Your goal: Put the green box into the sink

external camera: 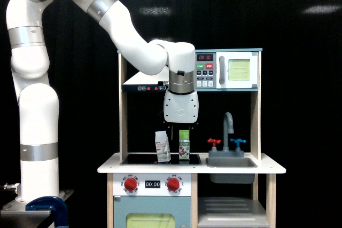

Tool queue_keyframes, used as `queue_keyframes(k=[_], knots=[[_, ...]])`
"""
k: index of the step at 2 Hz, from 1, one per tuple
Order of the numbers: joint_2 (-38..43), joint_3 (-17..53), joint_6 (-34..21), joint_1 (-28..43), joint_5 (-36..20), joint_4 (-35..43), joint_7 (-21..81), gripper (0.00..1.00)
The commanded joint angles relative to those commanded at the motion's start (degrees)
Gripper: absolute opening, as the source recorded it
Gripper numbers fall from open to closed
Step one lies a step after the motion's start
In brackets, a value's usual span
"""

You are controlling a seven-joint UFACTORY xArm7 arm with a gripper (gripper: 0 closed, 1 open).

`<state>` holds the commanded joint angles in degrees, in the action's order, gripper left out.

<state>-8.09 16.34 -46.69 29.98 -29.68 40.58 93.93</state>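
One white robot arm reaches over a toy kitchen, its gripper point(181, 127) pointing down at a tilt. Directly below the gripper, apart from it, the green box point(184, 144) stands upright on the black stovetop point(140, 159). A white carton point(162, 146) leans just below the gripper, toward the exterior view's left. The grey sink point(231, 162), with its faucet point(228, 122), sits lower and toward the exterior view's right. The fingers are dark against the background, so their spread cannot be told.
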Motion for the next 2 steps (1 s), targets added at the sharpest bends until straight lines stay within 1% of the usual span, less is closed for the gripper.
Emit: queue_keyframes(k=[1, 2], knots=[[5.17, -4.33, 3.51, 2.16, -3.49, 3.13, -2.86, 1.0], [8.54, -7.98, 5.94, 2.94, -5.23, 5.35, -5.3, 1.0]])
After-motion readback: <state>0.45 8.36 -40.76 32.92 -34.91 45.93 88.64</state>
